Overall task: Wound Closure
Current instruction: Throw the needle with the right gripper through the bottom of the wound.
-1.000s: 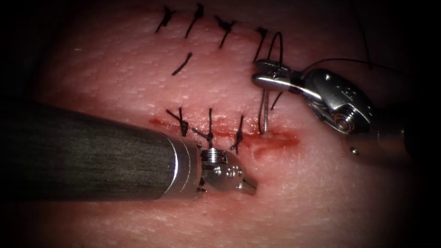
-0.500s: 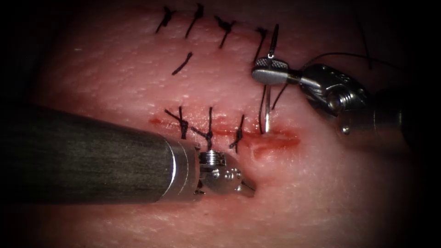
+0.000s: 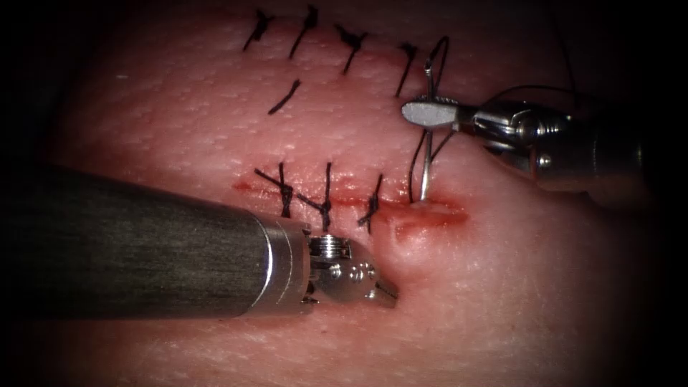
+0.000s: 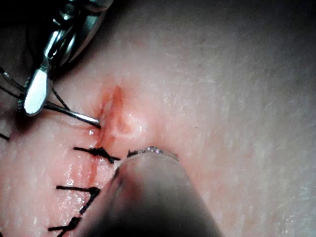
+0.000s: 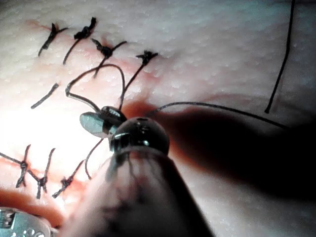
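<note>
My right tool (image 3: pixel 430 113) is shut on the curved needle (image 3: pixel 426 165) close to its tail end, above the cut's right end. The needle runs down to the cut (image 3: pixel 437 215), and its tip is in the tissue at the near edge, where a small mound rises. Black thread (image 3: pixel 414 161) hangs beside the needle and loops over the jaws (image 5: pixel 101 121). My left tool (image 3: pixel 385 291) is shut and holds nothing; its tip presses a dimple into the tissue just below the cut. In the left wrist view the needle (image 4: pixel 74 114) meets the cut (image 4: pixel 116 116) near that tool's tip (image 4: pixel 148 153).
Three knotted stitches (image 3: pixel 327 195) close the cut's left part. A second row of stitches (image 3: pixel 351 43) runs along the far tissue, with a loose cut thread piece (image 3: pixel 284 99) below it. Red fluid (image 3: pixel 423 229) lies at the open right end. The left shaft (image 3: pixel 143 247) covers the lower left.
The right tool has rolled at its wrist and shifted slightly right, turning the needle so that its tip has gone into the cut's near edge and raised the tissue. The left tool has stayed put.
</note>
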Motion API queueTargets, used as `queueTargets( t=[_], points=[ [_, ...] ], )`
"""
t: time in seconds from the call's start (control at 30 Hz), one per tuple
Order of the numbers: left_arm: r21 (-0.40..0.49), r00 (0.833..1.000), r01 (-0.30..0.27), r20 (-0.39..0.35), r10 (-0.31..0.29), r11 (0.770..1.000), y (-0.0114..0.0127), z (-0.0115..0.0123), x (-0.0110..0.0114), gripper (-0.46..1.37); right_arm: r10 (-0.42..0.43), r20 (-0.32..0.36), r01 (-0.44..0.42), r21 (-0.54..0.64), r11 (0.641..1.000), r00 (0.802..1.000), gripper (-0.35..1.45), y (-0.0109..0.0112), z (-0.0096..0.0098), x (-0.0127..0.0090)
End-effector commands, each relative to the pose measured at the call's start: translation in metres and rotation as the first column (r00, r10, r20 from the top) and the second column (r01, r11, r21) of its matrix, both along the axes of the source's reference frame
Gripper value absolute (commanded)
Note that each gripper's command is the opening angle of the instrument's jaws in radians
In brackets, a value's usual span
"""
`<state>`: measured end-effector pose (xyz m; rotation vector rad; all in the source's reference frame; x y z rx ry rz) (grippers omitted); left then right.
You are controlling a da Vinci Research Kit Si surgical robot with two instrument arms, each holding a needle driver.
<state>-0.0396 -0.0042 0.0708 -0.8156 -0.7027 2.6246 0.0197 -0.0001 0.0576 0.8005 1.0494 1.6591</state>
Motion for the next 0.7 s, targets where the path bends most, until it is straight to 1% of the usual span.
queueTargets(
  t=[0.03, 0.1, 0.17, 0.43, 0.57, 0.7],
  points=[
    [0.008, 1.0, -0.005, 0.005, 0.005, 1.0, 0.0, 0.0, 0.0, -0.35, 0.003, 0.0, -0.003, 0.016, 1.0, 1.0, -0.35, 0.0, 0.0001, 0.0],
    [0.008, 1.0, -0.006, 0.005, 0.006, 1.0, 0.0, 0.0, 0.0, -0.35, 0.0, -0.014, 0.001, 0.042, 0.999, 1.0, -0.35, -0.0001, 0.0, 0.0001],
    [0.008, 1.0, -0.006, 0.005, 0.006, 1.0, 0.0, 0.0001, 0.0001, -0.35, -0.011, -0.044, 0.014, 0.068, 0.998, 0.999, -0.35, -0.0002, 0.0, 0.0002],
    [0.014, 1.0, -0.005, 0.007, 0.005, 1.0, 0.0002, 0.0002, 0.0003, -0.35, -0.003, -0.083, 0.015, 0.148, 0.989, 0.997, -0.35, -0.0013, -0.0003, 0.0006],
    [0.011, 1.0, -0.006, 0.007, 0.006, 1.0, 0.0003, 0.0003, 0.0004, -0.35, -0.001, -0.106, 0.022, 0.195, 0.981, 0.994, -0.35, -0.002, -0.0005, 0.001],
    [0.011, 1.0, -0.008, 0.007, 0.007, 1.0, 0.0004, 0.0003, 0.0005, -0.35, 0.003, -0.137, 0.033, 0.261, 0.965, 0.991, -0.35, -0.0029, -0.0006, 0.0014]
  ],
)
